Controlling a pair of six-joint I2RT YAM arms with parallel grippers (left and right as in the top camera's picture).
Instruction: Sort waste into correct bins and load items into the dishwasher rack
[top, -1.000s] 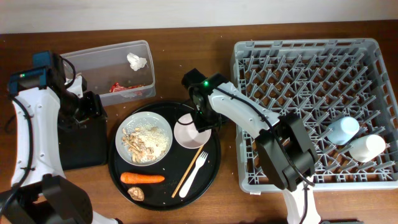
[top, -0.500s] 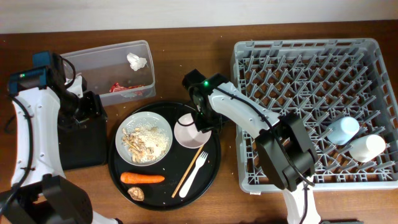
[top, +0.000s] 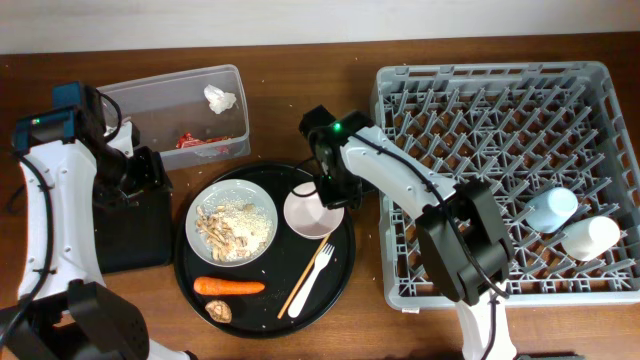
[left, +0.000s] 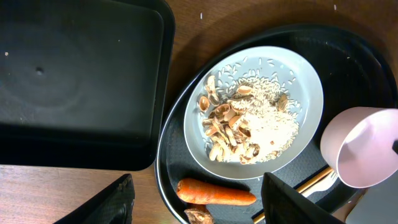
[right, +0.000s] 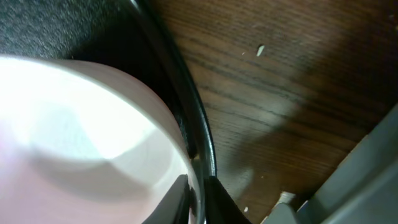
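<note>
Pinched between the fingers of the right tool (right: 196, 190): the rim of the pale pink round bowl (top: 310, 213), one finger inside the wall and one outside. Bowl at the upper right edge of the large round black tray (top: 338, 288), tilted as seen from the left wrist view. Lifted or resting on the tray: impossible to tell.

Left tool (left: 198, 183) spread wide, nothing between the fingers, hanging over the corner of the shallow black rectangular tray (top: 130, 235), just beside the round tray.

Also on the round tray:
- To the left, a white round plate (top: 262, 205) heaped with beige crumbly food scraps (top: 232, 225).
- Below the plate, an orange carrot (top: 229, 286) lying crosswise, with a small brown lump (top: 218, 310) just under it.
- Right of the carrot, a white plastic fork (top: 320, 258) and a thin wooden chopstick (top: 290, 298), side by side on a slant.

At the top left of the brown wooden bench (top: 300, 90), a clear plastic rectangular tub (top: 165, 95) holding a crumpled white tissue (top: 220, 97) and a red wrapper (top: 195, 141).

On the right, the large square grey plastic dishwasher rack (top: 480, 120), with a light blue cup (top: 550, 208) and a cream cup (top: 590, 237) lying near its right wall, close together.
</note>
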